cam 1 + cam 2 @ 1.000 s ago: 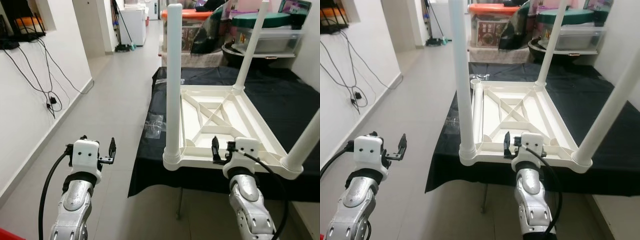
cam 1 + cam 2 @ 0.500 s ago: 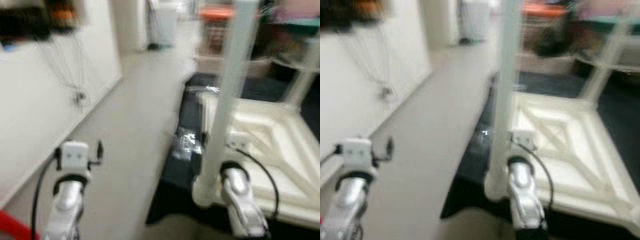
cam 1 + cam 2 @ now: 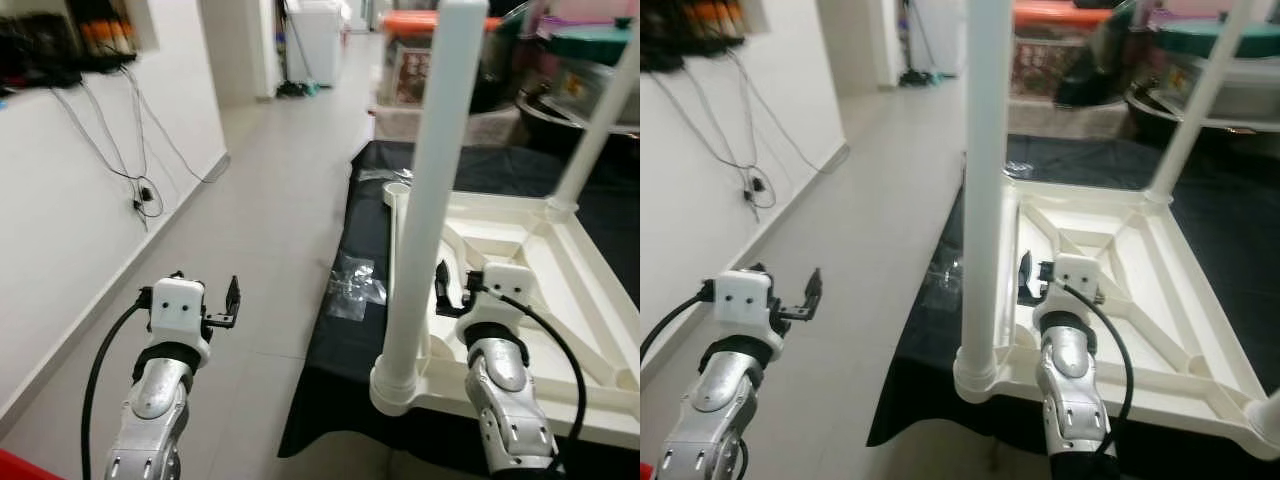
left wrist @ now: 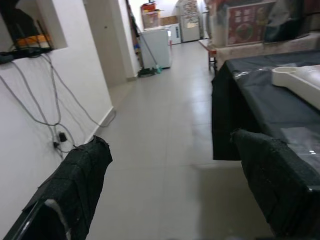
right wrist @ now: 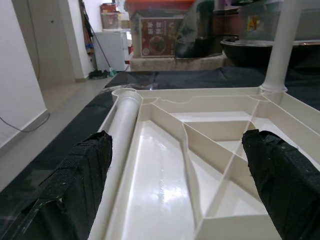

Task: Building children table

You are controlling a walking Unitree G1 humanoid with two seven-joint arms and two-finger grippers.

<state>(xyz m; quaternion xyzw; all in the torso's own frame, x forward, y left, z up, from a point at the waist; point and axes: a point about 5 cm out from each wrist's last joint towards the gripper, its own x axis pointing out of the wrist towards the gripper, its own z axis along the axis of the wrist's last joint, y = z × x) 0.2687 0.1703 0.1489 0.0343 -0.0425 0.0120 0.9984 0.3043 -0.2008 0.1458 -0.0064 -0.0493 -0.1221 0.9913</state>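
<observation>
A white plastic children's table (image 3: 560, 300) lies upside down on a black-covered surface (image 3: 365, 240). One leg (image 3: 430, 200) stands upright in its near left corner socket, and another leg (image 3: 592, 125) stands at the far right corner. A loose white leg (image 5: 121, 127) lies inside the tabletop along its left rim. My right gripper (image 3: 452, 292) hovers open over the tabletop's near part, just right of the upright leg, with nothing between its fingers (image 5: 280, 175). To the left of the table, my left gripper (image 3: 230, 300) is held open over the floor, holding nothing.
A crumpled clear plastic bag (image 3: 352, 290) lies on the black cover near its left edge. A white wall with hanging cables (image 3: 140, 185) runs along the left. Storage boxes (image 3: 420, 65) and a white appliance (image 3: 320, 25) stand at the back. Tiled floor (image 3: 270, 200) stretches ahead.
The whole picture has shifted, so the camera has moved: the table now looks nearer and further right. My right gripper now reaches over the tabletop's near rim. Both grippers stay open.
</observation>
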